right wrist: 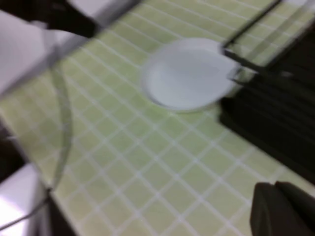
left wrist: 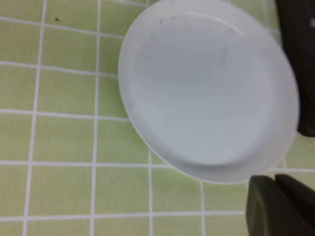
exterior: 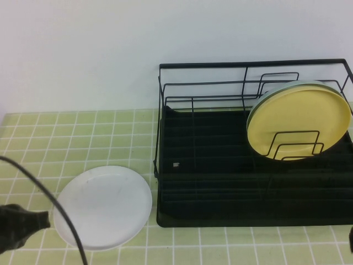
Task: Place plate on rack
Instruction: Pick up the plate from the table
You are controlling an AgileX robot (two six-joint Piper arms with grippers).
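White plate point(exterior: 103, 206) lies flat on green tile counter point(exterior: 66, 138), just left of the rack point(exterior: 209, 182); nothing gripped yet, so this looks like approach stage. Next: left gripper point(exterior: 19, 225), at plate's left edge, needs a rim grab, then lift and tilt plate btwn rack dividers. Its jaws are shut. Right gripper point(right wrist: 283, 209) hangs off near right, apart from everything; jaws shut too.

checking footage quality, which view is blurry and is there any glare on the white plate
Right wrist view is motion-blurred, smearing the white plate and rack; left wrist view is slightly soft; high view is sharp, evenly lit, no glare on the plate. Left tool is at the near-left edge, right tool near-right.
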